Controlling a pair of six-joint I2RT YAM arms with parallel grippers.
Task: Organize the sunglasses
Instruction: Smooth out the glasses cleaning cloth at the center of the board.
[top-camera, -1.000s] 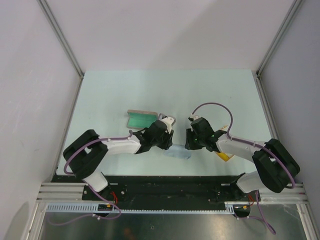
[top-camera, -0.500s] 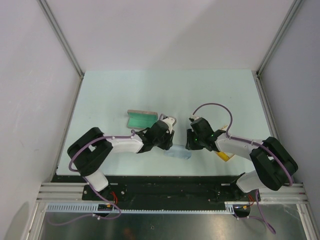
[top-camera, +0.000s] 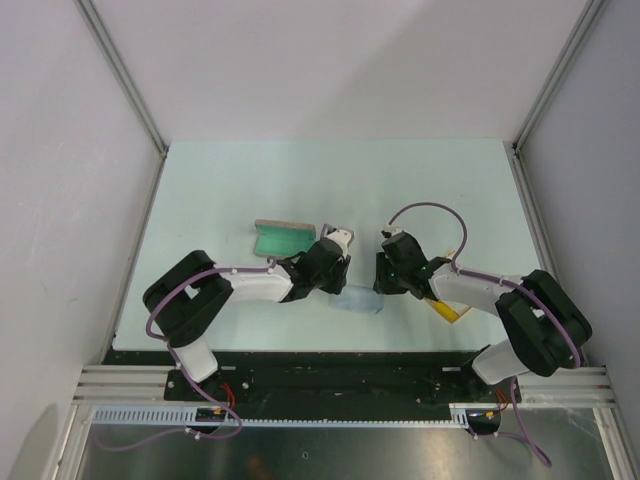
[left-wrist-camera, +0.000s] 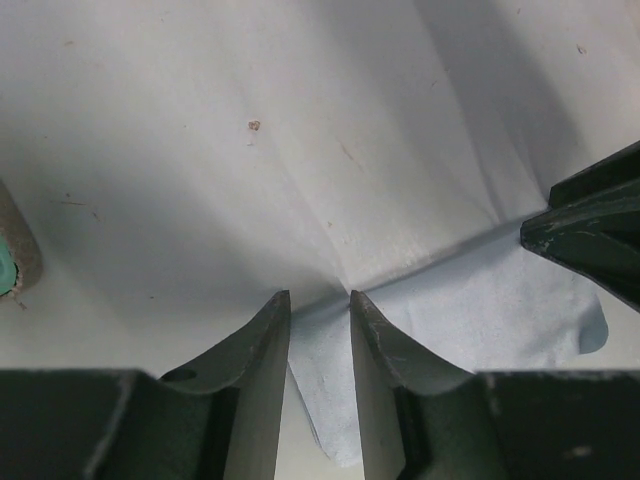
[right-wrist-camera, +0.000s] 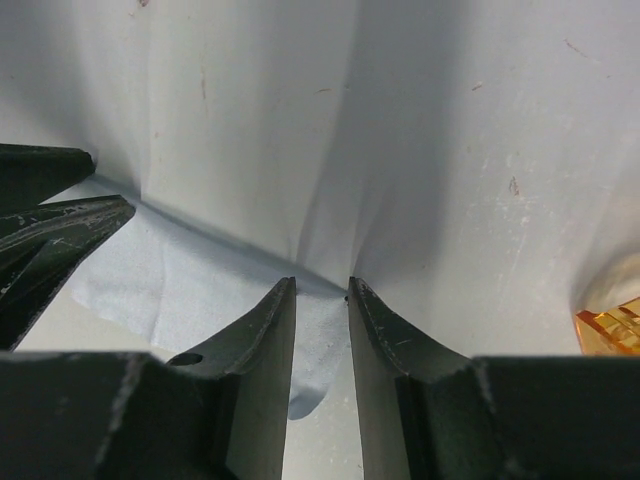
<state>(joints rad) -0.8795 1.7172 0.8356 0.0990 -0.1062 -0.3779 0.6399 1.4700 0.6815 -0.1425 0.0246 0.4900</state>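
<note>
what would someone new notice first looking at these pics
The two arms meet mid-table, the left tool and right tool each part-open at the edge of the pale blue cloth between them. Next come the open case with its green lining behind the left arm, and the yellow-orange sunglasses lying partly under the right arm.

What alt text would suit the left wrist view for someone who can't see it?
The left gripper's two dark fingers stand apart at the edge of a pale blue cloth over a pale table. The right gripper's dark tip meets the cloth at the right; a case corner peeks in at left.
</note>
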